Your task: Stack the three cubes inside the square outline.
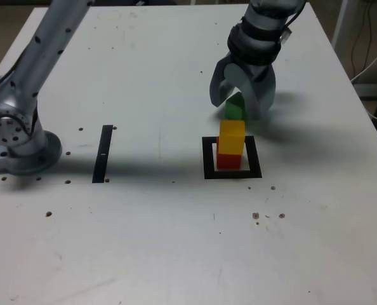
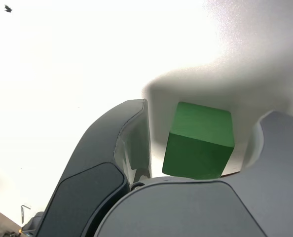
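Observation:
The yellow cube (image 1: 231,136) sits on top of the red cube (image 1: 227,160), and this stack stands inside the black square outline (image 1: 209,159). Just behind the stack, the green cube (image 1: 234,112) rests on the white table. My gripper (image 1: 238,108) is lowered over it, open, with one finger on each side. In the wrist view the green cube (image 2: 201,143) lies between the dark fingers (image 2: 129,143), with a small gap showing on both sides of it. The gripper (image 2: 205,116) does not touch the stack.
A narrow black strip (image 1: 103,154) lies on the table at the exterior view's left. The arm's grey base (image 1: 17,136) stands beside it at the left edge. Small dark specks dot the white tabletop (image 1: 176,241). Cables (image 1: 369,57) hang off the table's right side.

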